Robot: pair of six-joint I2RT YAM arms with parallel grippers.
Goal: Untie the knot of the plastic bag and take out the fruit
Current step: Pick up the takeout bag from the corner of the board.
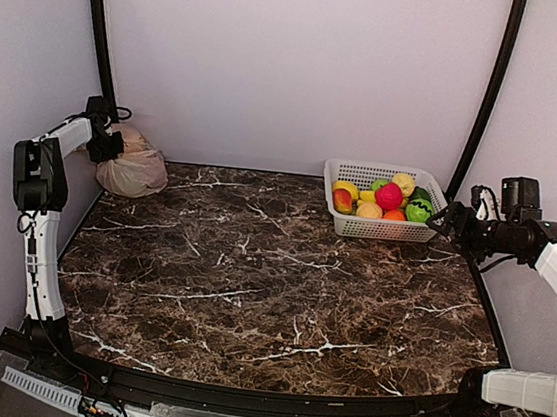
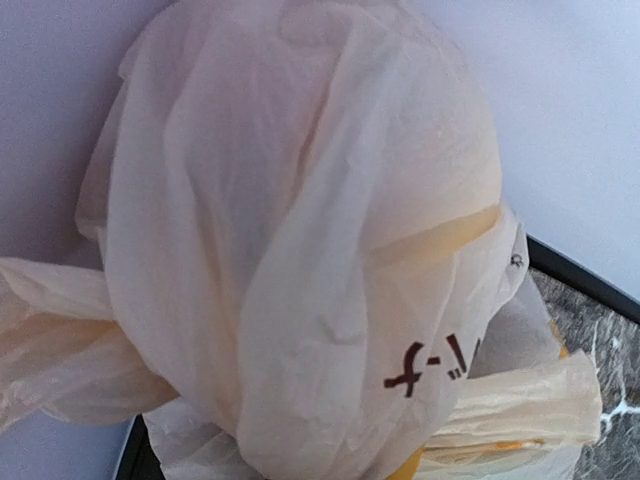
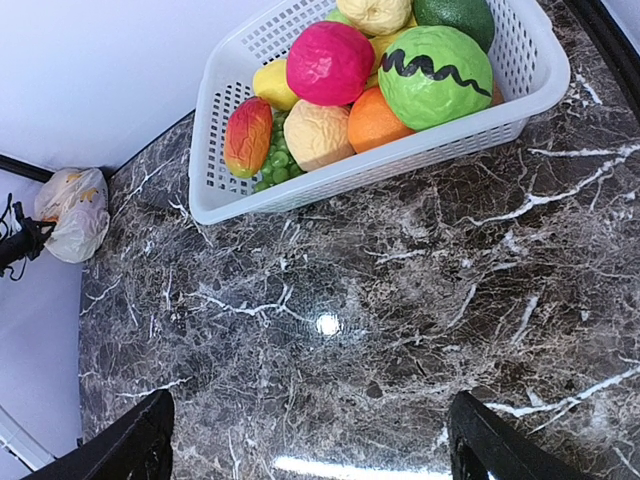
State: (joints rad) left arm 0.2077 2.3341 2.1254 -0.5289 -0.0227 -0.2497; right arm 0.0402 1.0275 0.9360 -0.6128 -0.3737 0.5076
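The cream plastic bag point(image 1: 134, 172) sits bunched in the far left corner against the wall, and it is also small in the right wrist view point(image 3: 72, 215). My left gripper point(image 1: 107, 146) is pressed onto the bag's top left side. The plastic bag point(image 2: 300, 250) fills the left wrist view and hides the fingers, which are nearly closed. I cannot pick out the knot. The fruit inside is hidden. My right gripper point(image 3: 312, 425) hangs open over bare marble near the basket, nothing between its fingers point(image 3: 500, 445).
A white mesh basket point(image 1: 377, 230) at the back right holds several toy fruits, among them a pink ball point(image 3: 330, 62) and a green one point(image 3: 435, 75). The dark marble table point(image 1: 251, 276) spreads between bag and basket. Walls close the back and sides.
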